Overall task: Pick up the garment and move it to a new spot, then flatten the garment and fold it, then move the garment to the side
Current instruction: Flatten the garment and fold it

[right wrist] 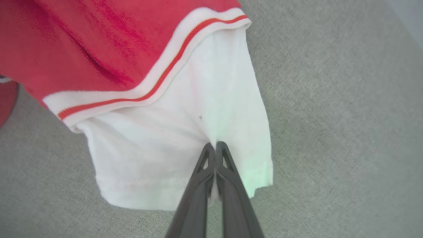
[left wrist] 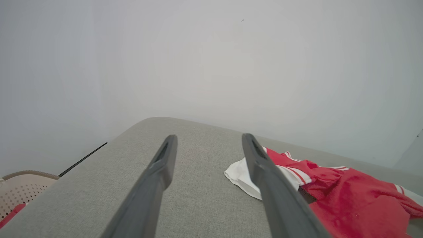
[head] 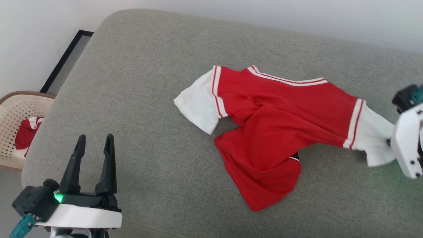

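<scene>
- Head view: the red jersey [head: 274,132] lies crumpled on the grey cushion [head: 148,99], right of the middle, with its red body bunched and its lower hem twisted toward the near edge.
- One white sleeve [head: 196,104] lies flat on the cushion on the jersey's left side. The other white sleeve [head: 373,138] stretches to the right, up to the pale wrist at that edge of the view.
- Right wrist view: the right pincer [right wrist: 216,144] is closed on that sleeve [right wrist: 185,138], its two dark fingers pressed together with white cloth pinched between them, just above the sleeve's hem. The striped trim [right wrist: 158,79] runs across above the grip.
- The left pincer [head: 96,137] hangs at the near left corner of the cushion, open and holding nothing, well apart from the jersey.
- Left wrist view: its fingers [left wrist: 158,178] stand spread over bare cushion, with the jersey [left wrist: 350,195] off to the right.
- A beige basket [head: 16,109] stands beside the cushion on the left, with a red and white cloth [head: 26,134] in it.
</scene>
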Available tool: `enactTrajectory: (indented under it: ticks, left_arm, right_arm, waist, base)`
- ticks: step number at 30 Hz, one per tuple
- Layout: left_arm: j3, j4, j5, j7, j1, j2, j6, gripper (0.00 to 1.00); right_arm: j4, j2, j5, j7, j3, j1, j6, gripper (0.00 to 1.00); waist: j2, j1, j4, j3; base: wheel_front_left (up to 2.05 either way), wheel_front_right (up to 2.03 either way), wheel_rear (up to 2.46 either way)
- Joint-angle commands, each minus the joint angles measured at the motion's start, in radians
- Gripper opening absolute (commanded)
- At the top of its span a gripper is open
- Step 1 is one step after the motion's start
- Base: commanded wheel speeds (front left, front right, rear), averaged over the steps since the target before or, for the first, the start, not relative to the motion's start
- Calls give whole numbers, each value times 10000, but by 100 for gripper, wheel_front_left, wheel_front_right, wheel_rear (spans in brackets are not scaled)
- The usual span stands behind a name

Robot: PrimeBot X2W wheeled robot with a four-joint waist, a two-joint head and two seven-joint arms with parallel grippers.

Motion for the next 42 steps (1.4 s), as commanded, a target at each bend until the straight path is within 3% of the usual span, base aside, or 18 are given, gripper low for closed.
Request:
enactTrajectory:
  ticks: [1, 4, 5, 6, 7, 9, 17, 22, 28, 37, 42]
  left_arm:
    - [44, -5, 84, -46, 128, -17, -65, 100]
    - [33, 47, 30, -46, 144, 11, -108, 100]
    - [6, 78, -7, -46, 137, 39, -144, 100]
    - [-40, 115, -36, -46, 116, 82, -164, 100]
    - [-77, 139, -55, -35, 76, 124, -175, 100]
    - [-154, 167, -131, 71, -39, 235, -223, 100]
    - [-581, -42, -806, 1449, -622, 1156, -339, 100]
    - [-786, -220, -1592, 2862, -1353, 2066, -398, 100]
    - [-908, 69, -2570, 4756, -2664, 3069, -415, 100]
    - [-1483, 2080, -3428, 7896, -5348, 3964, -394, 100]
    - [-1966, 3490, -3330, 8940, -6340, 4222, -401, 100]
  right_arm:
    - [-192, -29, 43, 32, -364, 605, -17, 0]
    - [-278, 174, 11, -124, -822, 1162, -16, 0]
    - [-258, 321, -46, -185, -1023, 1406, -16, 6]
    - [-188, 486, -139, -301, -1256, 1596, -14, 32]
    - [-116, 678, -243, -414, -1433, 1760, -14, 40]
    - [85, 1060, -503, -621, -1802, 2020, -12, 100]
    - [-558, 2155, -1171, -953, -2955, 2677, -12, 100]
    - [-1953, 2877, -1936, -1655, -4052, 3247, -12, 100]
    - [-3754, 4305, -3086, -2937, -5358, 3789, -12, 100]
    - [-5302, 6469, -4729, -5542, -6608, 3857, -11, 100]
    - [-5526, 7108, -5126, -6605, -6820, 3663, -11, 100]
  waist:
    - [0, 0, -62, -12]
    - [0, 0, -107, -16]
    - [0, 0, -126, -20]
    - [0, 0, -147, -32]
    - [0, 0, -170, -49]
    - [0, 0, -215, -120]
    - [0, 0, -701, -437]
    - [0, 0, -1312, -521]
    - [0, 0, -2177, -407]
    - [0, 0, -3474, 120]
    - [0, 0, -4028, 513]
  base:
    - [0, 0, 0]
    - [0, 0, 0]
    - [0, 0, 0]
    - [0, 0, 0]
    - [0, 0, 0]
    - [0, 0, 0]
    - [0, 0, 0]
    - [0, 0, 0]
    - [0, 0, 0]
    - [0, 0, 0]
    - [0, 0, 0]
